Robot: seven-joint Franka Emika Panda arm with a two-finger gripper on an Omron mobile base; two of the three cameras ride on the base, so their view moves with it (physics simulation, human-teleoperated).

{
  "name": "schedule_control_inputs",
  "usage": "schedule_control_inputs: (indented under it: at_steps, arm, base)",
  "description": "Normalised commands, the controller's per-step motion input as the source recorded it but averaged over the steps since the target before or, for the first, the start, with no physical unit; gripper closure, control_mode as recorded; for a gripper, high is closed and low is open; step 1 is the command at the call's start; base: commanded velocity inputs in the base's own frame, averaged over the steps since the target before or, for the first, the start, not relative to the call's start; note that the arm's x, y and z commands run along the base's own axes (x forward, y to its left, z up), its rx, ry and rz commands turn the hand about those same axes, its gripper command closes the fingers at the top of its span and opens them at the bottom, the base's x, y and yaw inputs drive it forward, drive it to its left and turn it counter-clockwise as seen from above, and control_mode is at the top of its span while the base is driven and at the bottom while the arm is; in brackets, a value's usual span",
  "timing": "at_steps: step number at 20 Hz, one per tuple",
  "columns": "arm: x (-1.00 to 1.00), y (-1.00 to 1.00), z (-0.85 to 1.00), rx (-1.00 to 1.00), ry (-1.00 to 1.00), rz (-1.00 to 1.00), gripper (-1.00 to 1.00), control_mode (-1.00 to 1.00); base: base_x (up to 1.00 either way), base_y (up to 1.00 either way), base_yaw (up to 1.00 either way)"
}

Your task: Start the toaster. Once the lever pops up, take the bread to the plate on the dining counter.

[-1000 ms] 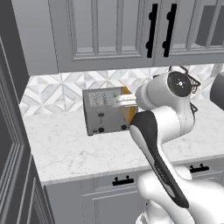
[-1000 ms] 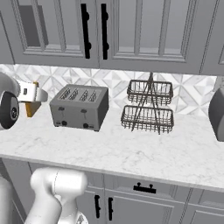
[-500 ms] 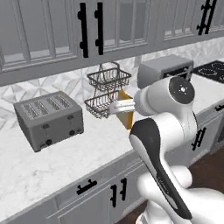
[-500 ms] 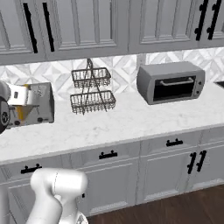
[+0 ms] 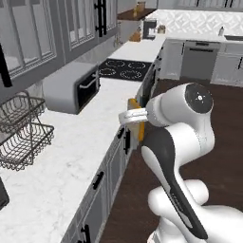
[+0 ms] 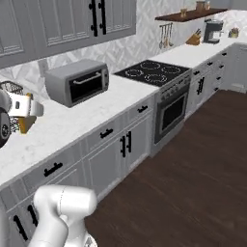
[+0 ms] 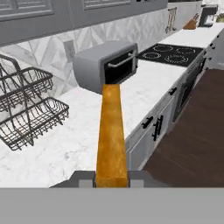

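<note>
The bread is a golden-orange slice seen edge-on in the hand view, running from between my fingertips up toward the toaster oven. My gripper is shut on its near end. In the left base view the gripper holds the bread upright just off the counter's front edge. From the right base the gripper and the bread's lower corner sit at the far left. The plate and the dining counter are out of view. A dark corner at the left edge is too small to identify.
A grey toaster oven stands on the marble counter, with a wire rack to its left. Beyond lie a black cooktop and oven. Dark wood floor spreads to the right.
The whole picture has swung right along the counter, so the camera moved. The toaster has slid out of view and the cooktop has come in. The bread stays in my gripper.
</note>
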Motion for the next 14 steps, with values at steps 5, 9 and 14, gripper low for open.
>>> schedule_control_inputs:
  at_steps: [5,9,14]
  arm:
    - [0.0,0.0,0.0,0.0,0.0,0.0,1.0,1.0]
    - [0.0,0.0,0.0,0.0,0.0,0.0,1.0,1.0]
    - [0.0,0.0,0.0,0.0,0.0,0.0,1.0,1.0]
  base:
    - [0.0,0.16,-0.99]
    - [0.0,0.16,-0.99]
    - [0.0,0.11,-1.0]
